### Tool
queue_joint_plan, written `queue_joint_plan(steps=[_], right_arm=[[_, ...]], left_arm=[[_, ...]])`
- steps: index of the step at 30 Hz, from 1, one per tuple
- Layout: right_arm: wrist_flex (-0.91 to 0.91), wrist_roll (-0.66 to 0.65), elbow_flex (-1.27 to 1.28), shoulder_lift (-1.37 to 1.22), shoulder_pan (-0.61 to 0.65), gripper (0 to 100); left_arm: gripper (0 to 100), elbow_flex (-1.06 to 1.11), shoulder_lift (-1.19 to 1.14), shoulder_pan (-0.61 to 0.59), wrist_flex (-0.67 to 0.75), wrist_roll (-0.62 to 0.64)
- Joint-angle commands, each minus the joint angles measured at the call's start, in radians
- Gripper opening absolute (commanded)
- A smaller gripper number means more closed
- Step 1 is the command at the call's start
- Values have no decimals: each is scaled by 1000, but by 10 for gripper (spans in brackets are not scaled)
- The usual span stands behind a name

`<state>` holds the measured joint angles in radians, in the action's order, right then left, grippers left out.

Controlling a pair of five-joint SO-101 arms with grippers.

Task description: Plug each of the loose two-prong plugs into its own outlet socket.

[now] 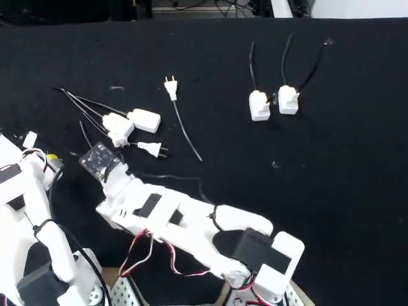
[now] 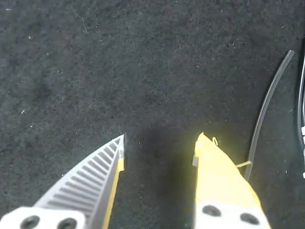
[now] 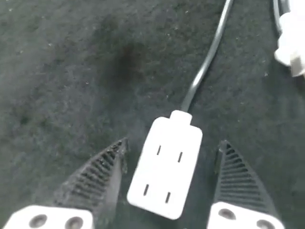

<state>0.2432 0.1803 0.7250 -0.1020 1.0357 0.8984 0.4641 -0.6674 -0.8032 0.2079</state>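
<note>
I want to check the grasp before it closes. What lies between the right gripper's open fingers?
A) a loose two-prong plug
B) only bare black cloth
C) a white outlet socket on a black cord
C: in the right wrist view the white outlet socket, slots facing the camera, lies between the open fingers of the right gripper.

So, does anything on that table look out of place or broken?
Nothing looks broken or spilled. One loose plug lies alone mid-table; a second plug lies beside the left sockets, whose thin cords cross untidily. The right gripper stands open around a socket.
</note>
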Motion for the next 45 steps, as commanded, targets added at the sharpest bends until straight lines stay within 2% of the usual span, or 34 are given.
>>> queue_joint_plan(steps=[1,5,9,12,15,18,23,26,29,33,39,45], right_arm=[[-20,0,-45,5,-25,276],[14,-3,-50,2,-23,235],[69,-112,-51,7,-23,5],[78,-209,-45,8,-25,48],[143,-304,-54,13,-25,8],[258,-457,-51,71,-28,11],[517,-749,-50,223,-124,11],[582,-887,-50,262,-221,11],[528,-911,-30,249,-278,11],[436,-904,-12,220,-292,31],[440,-841,-13,239,-290,284],[557,-821,-19,346,-287,310]], left_arm=[[241,-50,21,-8,14,11],[241,-50,21,-8,14,11],[241,-50,21,-8,14,11],[241,-50,21,-8,14,9],[241,-48,21,-8,14,9],[241,-47,21,-8,14,9],[241,-47,21,-7,14,8],[241,-45,21,-5,20,8],[241,-10,20,-1,80,8],[241,24,20,-1,137,6],[241,30,21,2,138,11],[241,48,25,68,141,11]])
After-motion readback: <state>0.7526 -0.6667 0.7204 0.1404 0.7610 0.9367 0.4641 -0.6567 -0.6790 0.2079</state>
